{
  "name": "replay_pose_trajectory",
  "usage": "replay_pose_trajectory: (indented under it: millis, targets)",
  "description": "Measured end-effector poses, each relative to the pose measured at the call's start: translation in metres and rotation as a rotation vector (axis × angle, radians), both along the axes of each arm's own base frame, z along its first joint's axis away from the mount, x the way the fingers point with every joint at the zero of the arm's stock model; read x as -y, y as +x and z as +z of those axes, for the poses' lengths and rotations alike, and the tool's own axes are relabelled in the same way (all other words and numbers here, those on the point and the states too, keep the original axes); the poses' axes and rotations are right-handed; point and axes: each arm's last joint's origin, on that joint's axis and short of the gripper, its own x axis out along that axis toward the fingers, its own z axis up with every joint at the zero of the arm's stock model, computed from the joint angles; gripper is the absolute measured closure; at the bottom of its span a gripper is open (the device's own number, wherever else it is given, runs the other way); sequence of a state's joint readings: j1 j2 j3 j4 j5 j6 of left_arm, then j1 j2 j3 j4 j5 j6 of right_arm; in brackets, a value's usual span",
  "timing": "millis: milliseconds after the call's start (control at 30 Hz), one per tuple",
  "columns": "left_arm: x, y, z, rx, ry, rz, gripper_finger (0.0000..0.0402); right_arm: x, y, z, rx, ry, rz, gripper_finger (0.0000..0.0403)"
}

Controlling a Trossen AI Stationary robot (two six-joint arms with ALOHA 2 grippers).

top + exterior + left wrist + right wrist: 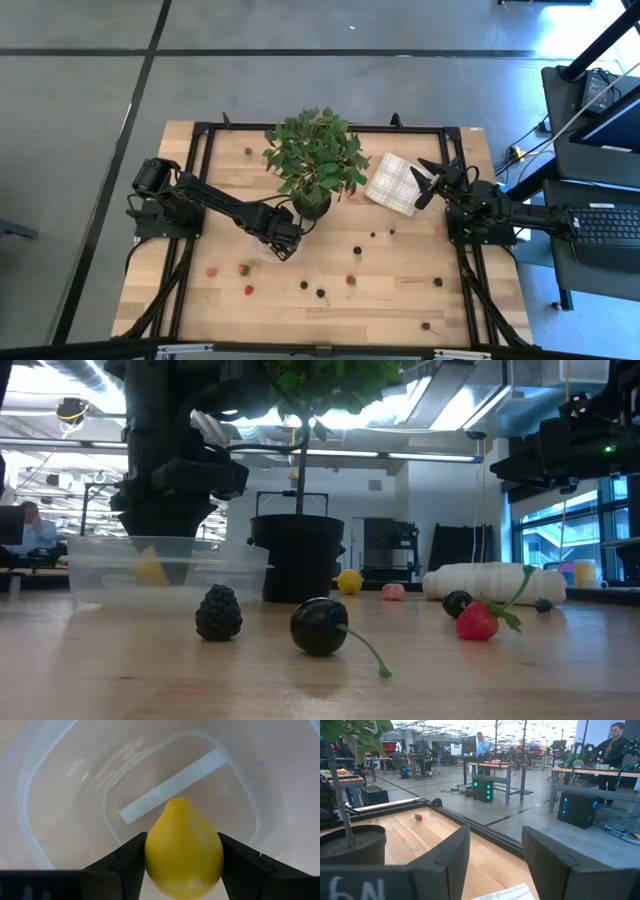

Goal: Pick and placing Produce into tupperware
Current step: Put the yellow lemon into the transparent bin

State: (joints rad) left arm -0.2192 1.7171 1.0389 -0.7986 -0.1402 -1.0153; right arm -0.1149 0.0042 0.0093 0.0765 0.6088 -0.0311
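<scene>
My left gripper (283,243) (182,838) is over the clear tupperware (258,248) (60,780), shut on a small yellow lemon (183,847). In the low view the lemon (150,568) shows through the tupperware's wall (100,565), below its rim. A white strip lies on the container's bottom. More produce lies loose on the table: a blackberry (218,612), a cherry (320,627), a strawberry (478,620) and red and dark pieces (350,280). My right gripper (432,180) (495,845) waits open above the table's right side, by the checked cloth (393,183). My left gripper pinches the lemon between its two fingers (125,860), one on each side of its widest part (152,850). The fingers come from above, pointing down into the tupperware. The lemon's pointed end faces sideways; whether the lemon touches the bottom I cannot tell.
A leafy potted plant (315,160) in a black pot (297,555) stands just beyond the tupperware, close to my left gripper. The folded cloth (490,582) lies to its right. A black frame (330,128) runs along the table's edges. Bare wood lies toward the near edge.
</scene>
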Motion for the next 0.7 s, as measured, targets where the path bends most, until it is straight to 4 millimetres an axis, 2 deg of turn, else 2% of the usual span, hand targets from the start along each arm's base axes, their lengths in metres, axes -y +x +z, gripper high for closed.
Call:
replay_pose_trajectory:
  millis: [367,700]
  targets:
    - [0.0000,0.0000,0.0001,0.000,0.000,-0.001,0.0195,0.0000,0.0000,0.0000,0.000,0.000,0.000,0.0221]
    - [0.0012,-0.0003,-0.0001,-0.010,-0.046,-0.006,0.0167,0.0000,0.0000,0.0000,0.000,0.000,0.000,0.0221]
